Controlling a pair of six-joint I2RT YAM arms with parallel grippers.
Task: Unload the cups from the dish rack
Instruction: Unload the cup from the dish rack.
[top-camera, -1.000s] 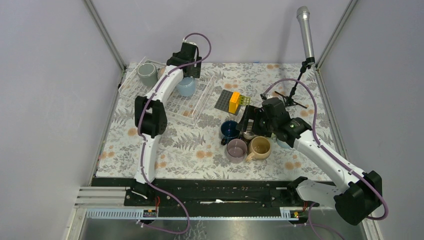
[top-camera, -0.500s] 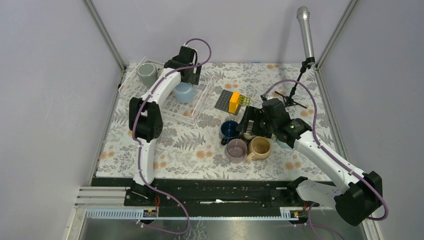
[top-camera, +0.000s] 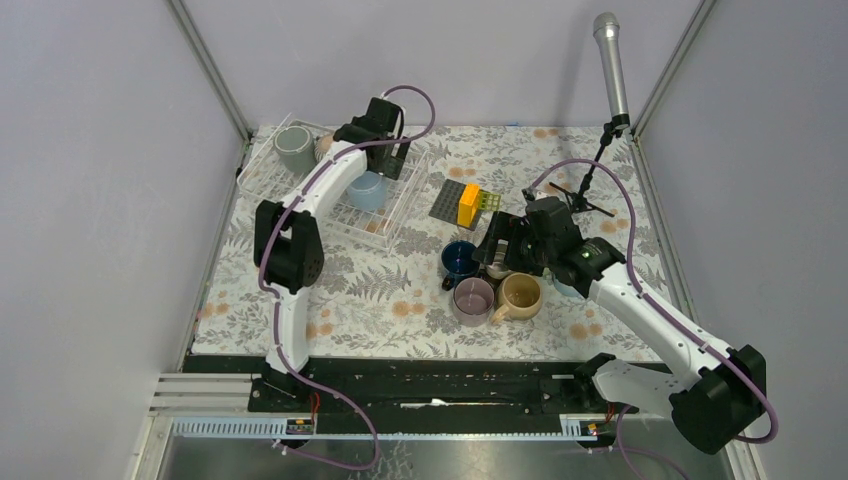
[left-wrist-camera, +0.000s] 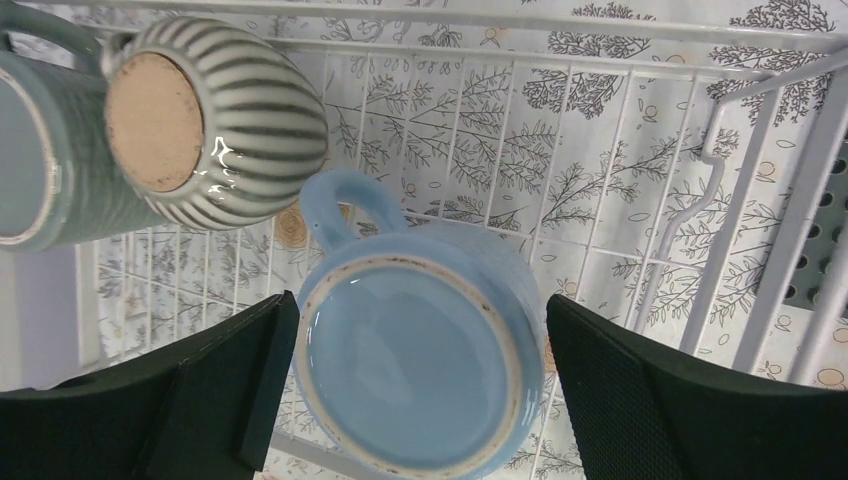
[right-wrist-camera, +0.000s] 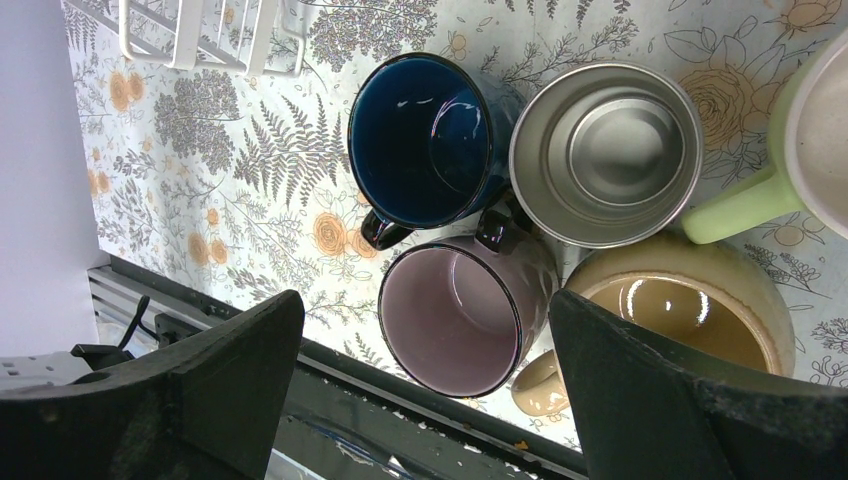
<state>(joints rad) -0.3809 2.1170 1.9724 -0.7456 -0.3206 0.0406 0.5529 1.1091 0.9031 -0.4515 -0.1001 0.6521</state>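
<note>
Mug (left-wrist-camera: 415, 375), upturned, between spread left gripper (left-wrist-camera: 417, 310)

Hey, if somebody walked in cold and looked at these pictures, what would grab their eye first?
Probably the upside-down light blue mug in the dish rack, sitting between the open fingers of the left gripper. Next, a navy mug, steel mug, mauve mug and tan mug huddled on the flowered mat beneath the open right gripper.
</note>
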